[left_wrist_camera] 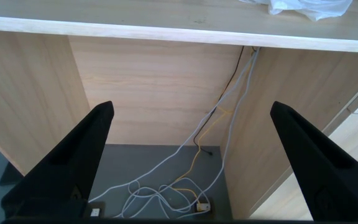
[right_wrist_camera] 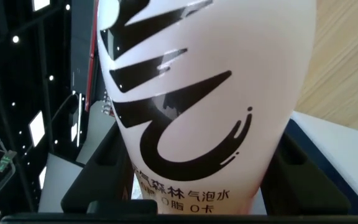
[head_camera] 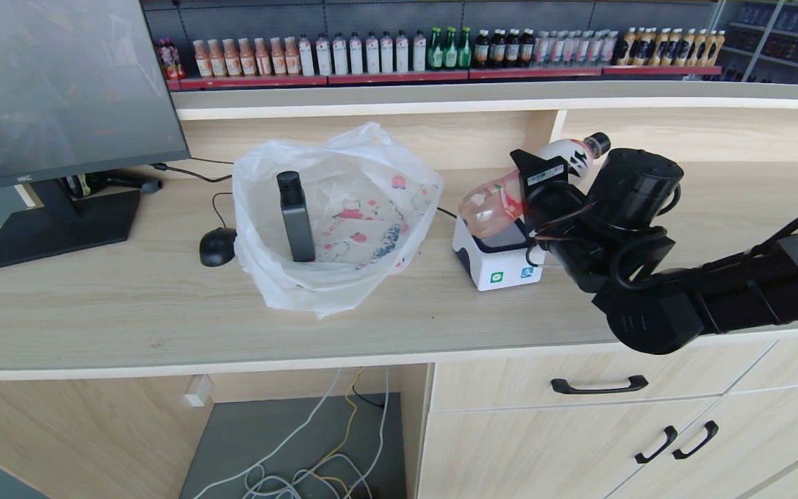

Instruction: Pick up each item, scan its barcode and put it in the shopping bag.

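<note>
My right gripper (head_camera: 534,187) is shut on a pink drink bottle (head_camera: 503,197) with a white label and a black cap. It holds the bottle tilted just above the white barcode scanner (head_camera: 499,267) on the counter. The bottle's white label with black strokes (right_wrist_camera: 204,106) sits close before the right wrist camera. A white plastic shopping bag (head_camera: 333,222) stands open left of the scanner, with a dark grey bottle (head_camera: 295,218) upright inside. My left gripper (left_wrist_camera: 191,162) hangs open in front of the counter, facing the cables on the floor.
A monitor (head_camera: 59,90) on its stand fills the counter's left end, with a black mouse (head_camera: 217,247) beside the bag. Drawers (head_camera: 600,384) lie under the counter on the right. Shelves of bottles (head_camera: 440,48) run along the back wall. Loose cables (left_wrist_camera: 185,186) lie under the desk.
</note>
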Tool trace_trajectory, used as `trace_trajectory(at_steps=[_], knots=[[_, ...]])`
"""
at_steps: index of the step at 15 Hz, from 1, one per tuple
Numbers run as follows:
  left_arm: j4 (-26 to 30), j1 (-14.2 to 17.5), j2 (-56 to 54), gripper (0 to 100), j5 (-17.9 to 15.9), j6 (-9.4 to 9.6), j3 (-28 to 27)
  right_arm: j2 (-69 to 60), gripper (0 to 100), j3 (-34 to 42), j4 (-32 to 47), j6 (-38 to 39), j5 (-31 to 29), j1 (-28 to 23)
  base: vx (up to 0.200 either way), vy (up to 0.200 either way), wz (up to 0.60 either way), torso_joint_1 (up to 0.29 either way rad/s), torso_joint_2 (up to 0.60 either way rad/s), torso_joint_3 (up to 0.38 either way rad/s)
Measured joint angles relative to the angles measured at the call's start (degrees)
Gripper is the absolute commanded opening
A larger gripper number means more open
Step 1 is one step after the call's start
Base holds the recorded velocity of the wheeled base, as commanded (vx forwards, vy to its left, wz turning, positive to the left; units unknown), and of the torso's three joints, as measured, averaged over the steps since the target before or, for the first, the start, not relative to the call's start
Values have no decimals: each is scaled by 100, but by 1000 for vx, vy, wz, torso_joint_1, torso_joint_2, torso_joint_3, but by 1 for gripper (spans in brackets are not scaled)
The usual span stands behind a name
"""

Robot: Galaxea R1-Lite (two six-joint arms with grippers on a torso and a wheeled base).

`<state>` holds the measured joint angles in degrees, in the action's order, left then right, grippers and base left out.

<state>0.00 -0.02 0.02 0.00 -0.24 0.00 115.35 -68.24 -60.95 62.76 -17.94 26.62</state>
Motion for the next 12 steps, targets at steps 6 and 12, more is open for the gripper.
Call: trace_trajectory(at_steps=[6, 12], knots=[[0, 2, 0, 100, 0, 2, 0, -628, 0, 9, 362, -95, -52, 160, 0, 0, 0, 0, 0, 0], [0, 2, -2, 100, 0, 2, 0, -1474, 0, 518, 372, -703, 7, 317, 0, 0, 0, 0, 0, 0]])
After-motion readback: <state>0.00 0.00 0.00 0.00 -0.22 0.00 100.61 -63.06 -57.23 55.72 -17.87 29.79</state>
